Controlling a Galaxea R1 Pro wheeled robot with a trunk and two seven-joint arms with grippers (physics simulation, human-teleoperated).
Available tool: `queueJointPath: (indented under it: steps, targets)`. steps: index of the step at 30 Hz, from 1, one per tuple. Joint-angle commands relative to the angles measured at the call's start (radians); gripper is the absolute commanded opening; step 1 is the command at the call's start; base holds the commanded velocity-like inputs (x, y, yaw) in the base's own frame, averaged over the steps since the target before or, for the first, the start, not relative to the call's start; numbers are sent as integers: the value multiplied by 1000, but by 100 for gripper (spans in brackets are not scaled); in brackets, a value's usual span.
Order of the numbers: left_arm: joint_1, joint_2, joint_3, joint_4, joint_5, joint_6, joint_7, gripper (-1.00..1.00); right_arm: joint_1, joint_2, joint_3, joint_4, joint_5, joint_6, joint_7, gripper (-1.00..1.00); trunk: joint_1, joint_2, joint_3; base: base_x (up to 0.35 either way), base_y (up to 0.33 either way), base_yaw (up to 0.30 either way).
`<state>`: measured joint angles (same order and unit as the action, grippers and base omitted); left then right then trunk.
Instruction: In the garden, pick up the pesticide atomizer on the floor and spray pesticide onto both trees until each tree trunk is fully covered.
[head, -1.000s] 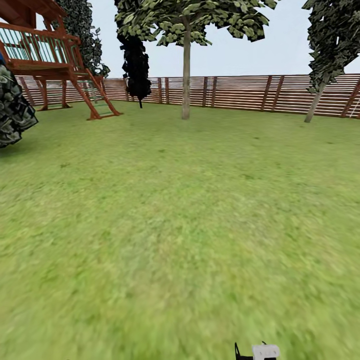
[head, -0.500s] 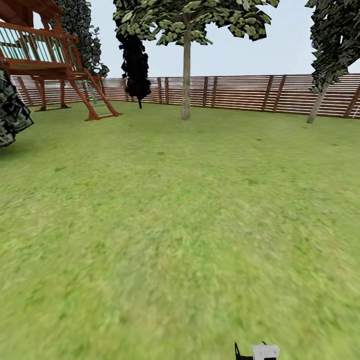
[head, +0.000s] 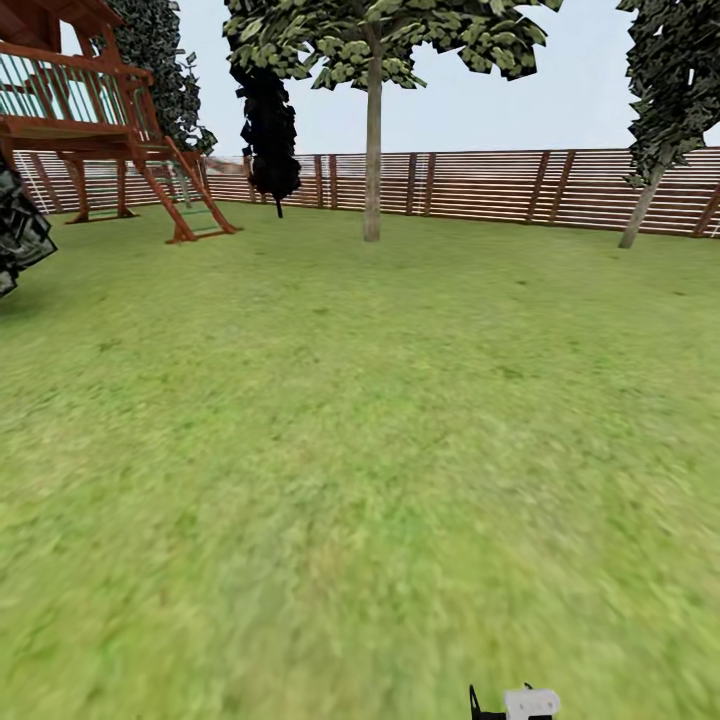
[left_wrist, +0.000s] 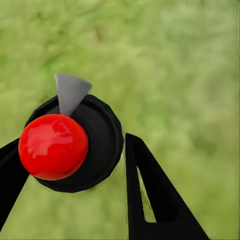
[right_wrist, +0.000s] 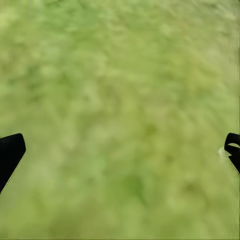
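My left gripper is shut on the pesticide atomizer, a black round body with a glossy red ball and a grey nozzle tip, held above blurred grass. The right gripper hangs open over the lawn with nothing between its black fingers. In the head view one tree stands far ahead at centre, and its straight pale trunk rises in front of the fence. A second tree stands at the far right with a leaning trunk.
The garden's lawn stretches ahead to a brown slat fence. A red wooden play tower with a ladder stands far left, a black column-shaped tree beside it. A dark bush shows at the left edge. A white robot part shows low down.
The whole head view has shifted: the bush and play tower slide toward the left edge and the right tree drifts right, so the camera has moved. The grippers' states look unchanged.
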<state>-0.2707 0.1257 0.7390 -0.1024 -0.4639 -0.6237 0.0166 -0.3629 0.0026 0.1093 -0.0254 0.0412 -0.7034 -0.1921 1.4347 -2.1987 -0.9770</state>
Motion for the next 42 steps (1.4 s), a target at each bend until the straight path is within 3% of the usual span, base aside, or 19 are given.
queueJointPath:
  steps: [1,42]
  targets:
    - [-1,0,8,1,-10,-4,2,-100,-1,0,7,1,4,-1,-10,100,0,0,-1,339,0,0]
    - [-1,0,8,1,-10,-4,2,-100,-1,0,7,1,4,-1,-10,100,0,0,-1,339,0,0]
